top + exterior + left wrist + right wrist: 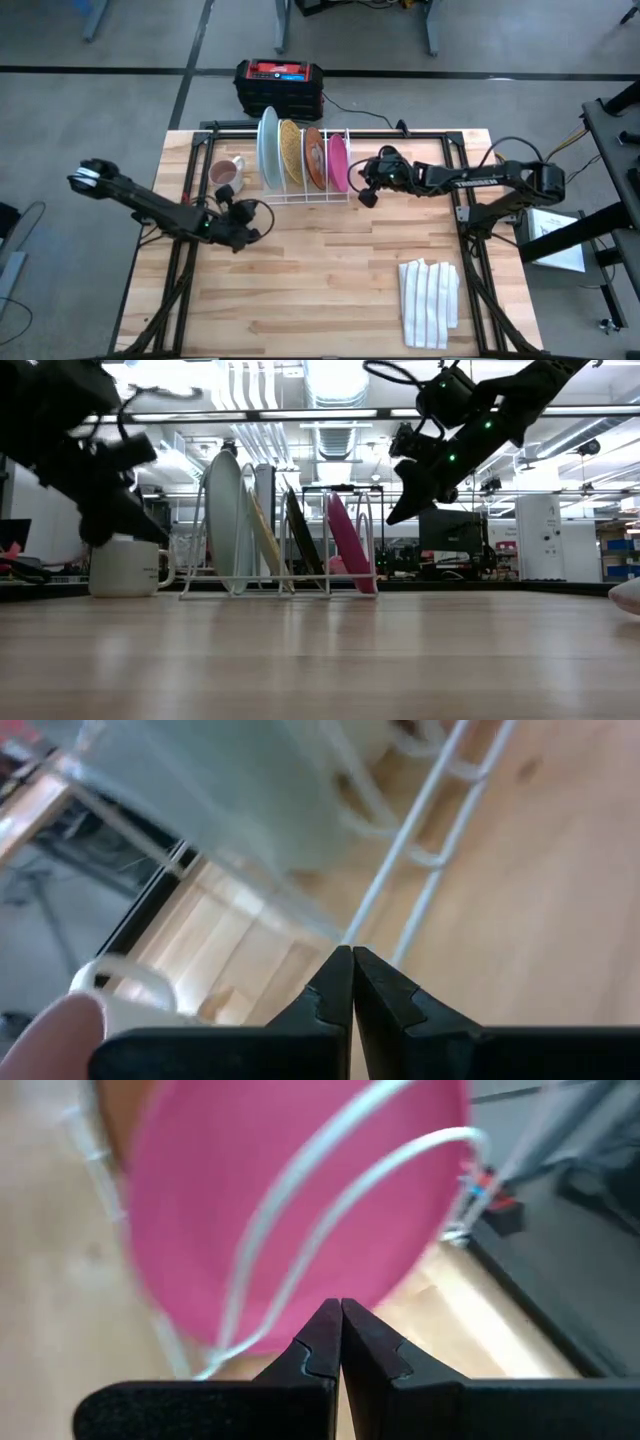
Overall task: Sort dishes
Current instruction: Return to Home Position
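Note:
Four plates stand on edge in the slots of a white wire rack [310, 195] at the table's far middle: pale teal [268, 148], yellow speckled [290, 152], orange-brown [314, 157] and magenta-pink [338, 160]. My left gripper [232, 208] is shut and holds nothing. It hovers just near of the white mug [226, 175], left of the rack, and faces the teal plate [230, 800]. Shut and free as well, my right gripper [366, 196] hangs above the table just right of the rack. It points at the pink plate [290, 1190].
A white striped folded cloth [430, 300] lies near the table's front right. A black and red box [278, 85] stands on the floor beyond the far edge. The near half of the wooden table [320, 290] is otherwise bare wood.

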Robot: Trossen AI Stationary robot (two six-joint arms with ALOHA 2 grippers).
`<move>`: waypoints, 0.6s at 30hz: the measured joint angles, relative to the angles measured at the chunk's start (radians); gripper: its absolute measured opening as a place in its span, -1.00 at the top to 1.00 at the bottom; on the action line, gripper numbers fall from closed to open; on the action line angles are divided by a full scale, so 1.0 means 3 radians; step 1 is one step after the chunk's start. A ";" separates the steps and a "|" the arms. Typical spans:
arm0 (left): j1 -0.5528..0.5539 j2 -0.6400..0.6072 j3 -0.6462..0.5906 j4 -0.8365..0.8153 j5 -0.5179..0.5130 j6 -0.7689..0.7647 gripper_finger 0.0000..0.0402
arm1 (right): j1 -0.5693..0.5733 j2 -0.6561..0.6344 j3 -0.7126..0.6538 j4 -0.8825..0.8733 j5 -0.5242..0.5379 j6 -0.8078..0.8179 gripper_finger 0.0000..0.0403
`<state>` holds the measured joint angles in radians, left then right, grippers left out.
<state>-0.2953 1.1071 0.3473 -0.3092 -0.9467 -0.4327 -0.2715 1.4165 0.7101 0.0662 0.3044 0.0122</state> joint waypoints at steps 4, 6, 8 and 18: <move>-0.0211 -0.0245 0.0186 -0.0221 0.0067 0.0057 1.00 | 0.0037 -0.0114 -0.0014 -0.0044 -0.0296 0.0030 1.00; -0.0344 -0.0350 0.0258 -0.0150 0.0061 0.0198 1.00 | 0.0096 -0.0198 -0.0038 -0.0030 -0.0412 -0.0027 1.00; -0.0508 -0.0429 0.0306 0.0155 0.0048 0.0556 1.00 | 0.0178 -0.0342 -0.0110 0.0043 -0.0530 -0.0135 1.00; -0.0789 -0.1251 0.0218 0.1044 0.0551 0.2396 1.00 | 0.0319 -0.1789 -0.1004 0.0862 -0.1530 -0.0735 1.00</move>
<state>-0.5321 0.7317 0.4126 0.0040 -0.7813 0.2862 -0.1759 0.8797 0.4088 0.3248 -0.1546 -0.2084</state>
